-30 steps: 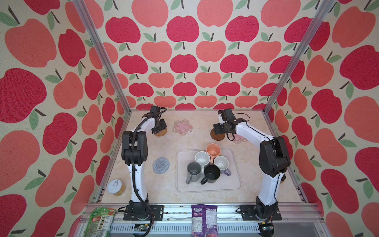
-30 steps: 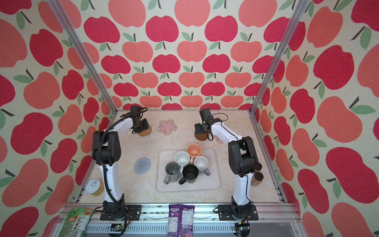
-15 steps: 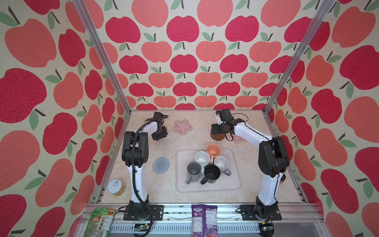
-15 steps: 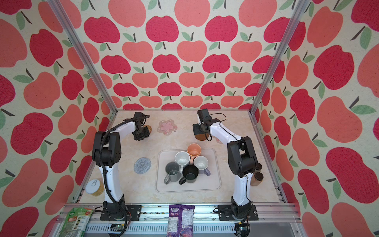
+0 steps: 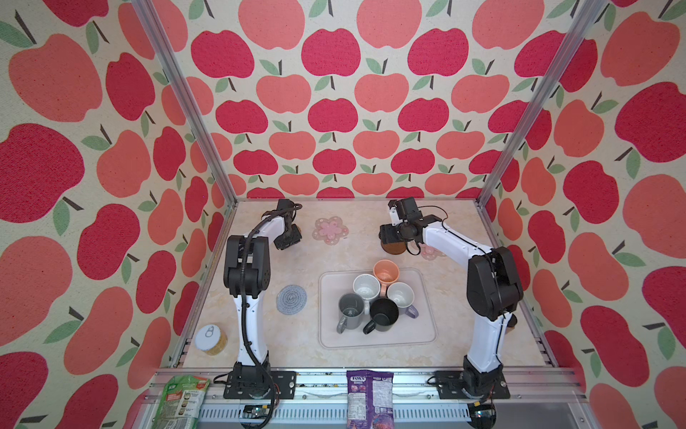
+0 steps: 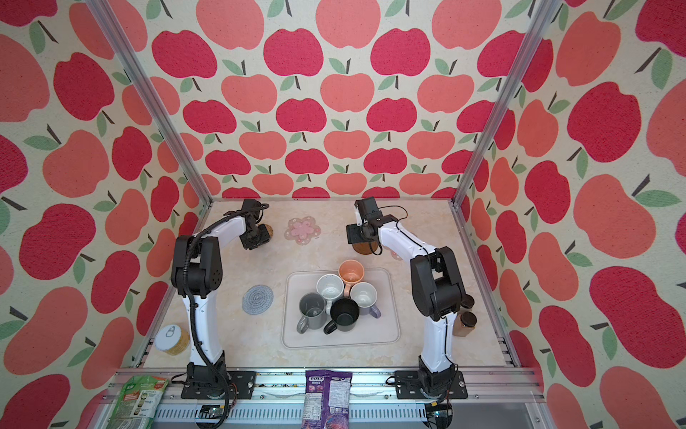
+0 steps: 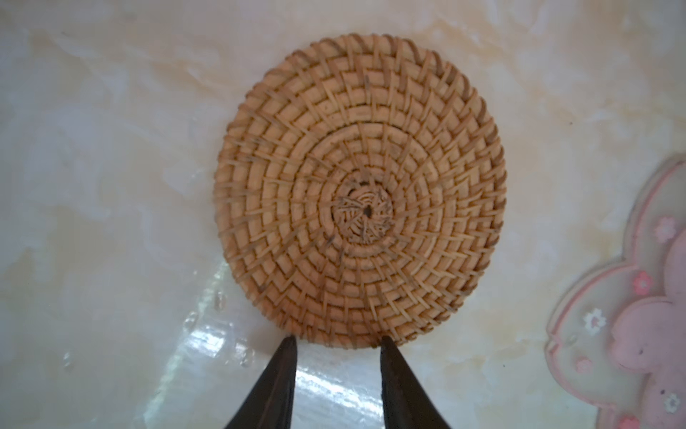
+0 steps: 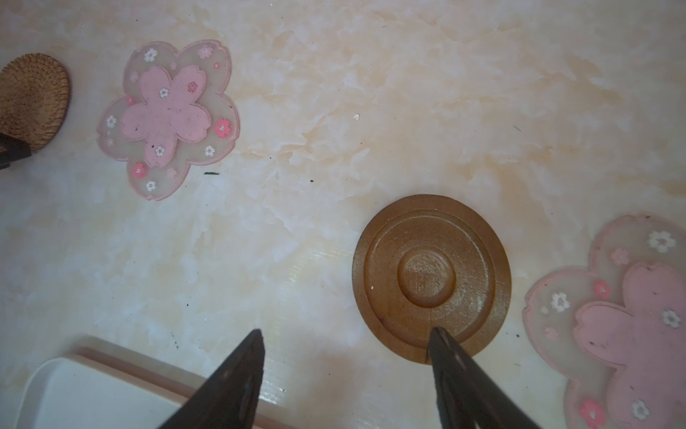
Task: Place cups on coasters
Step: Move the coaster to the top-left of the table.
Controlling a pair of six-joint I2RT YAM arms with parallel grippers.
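Neither gripper holds anything: the left gripper (image 7: 337, 340), jaws parted a little, hovers at the edge of the rattan coaster (image 7: 358, 191); the right gripper (image 8: 347, 330), jaws wide apart, hangs by the brown coaster (image 8: 430, 278), one tip over its rim, touching or not I cannot tell. No cup stands on a coaster yet, so the step is probably to fetch the first one. The cups (image 6: 344, 312) are packed together on the tray (image 5: 427, 334), so start with an outer one: the peach cup (image 5: 386, 271) lies nearest the right gripper, the grey cup (image 5: 350, 310) suits the left. Put one jaw inside the rim on the side away from neighbours, lift straight up before moving sideways, and set it down centred. All five stand upright, mouths up, alike in size; the white cup and black cup (image 5: 384, 314) fill the middle, the lavender cup to their right, handles poking outward. One flower coaster (image 8: 167, 119) lies between rattan and brown, the other (image 8: 627, 323) just beside the brown; the grey-blue coaster (image 5: 291, 299) is near the tray's left side
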